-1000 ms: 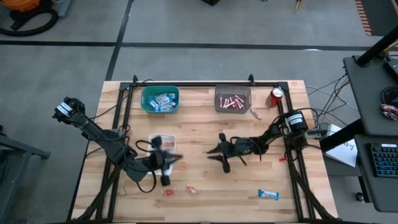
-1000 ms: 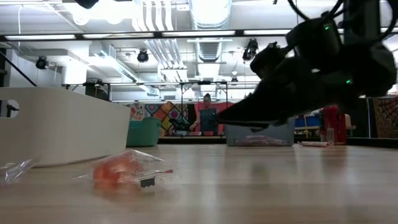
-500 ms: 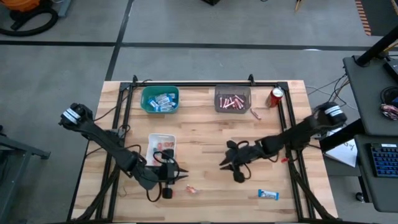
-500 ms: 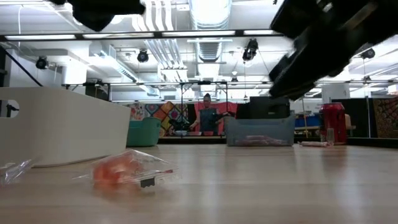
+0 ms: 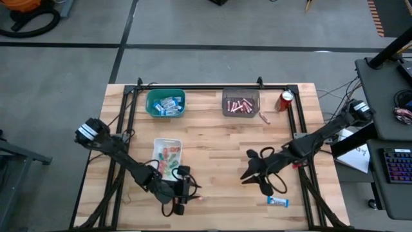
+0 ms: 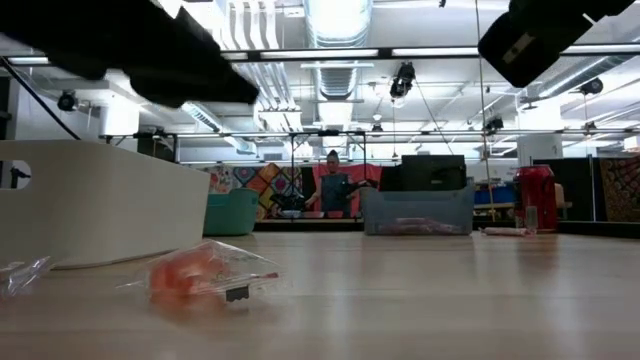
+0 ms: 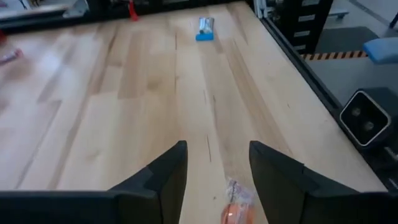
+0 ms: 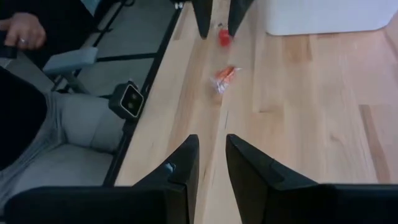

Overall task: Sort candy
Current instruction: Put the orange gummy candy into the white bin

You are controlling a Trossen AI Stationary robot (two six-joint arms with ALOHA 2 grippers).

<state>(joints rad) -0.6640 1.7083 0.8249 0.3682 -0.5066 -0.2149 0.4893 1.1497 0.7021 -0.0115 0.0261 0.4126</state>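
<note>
high view: the left pincer [image 5: 187, 193] is lowered over small red wrapped sweets [image 5: 200, 197] on the wooden bench [image 5: 212, 142] near its front edge, so a pick-up is judged in hand; the right pincer [image 5: 254, 175] hangs near a blue-and-white mini bar [image 5: 277, 202]; left wrist view: fingers are spread, an orange crinkled sweet [image 7: 235, 210] lies between them, so closing is called for next; right wrist view: fingers are parted narrowly, nothing is pinched.

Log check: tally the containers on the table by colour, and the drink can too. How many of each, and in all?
Teal bin: 1
Grey bin: 1
White tray: 1
Red can: 1
Total: 4
</note>
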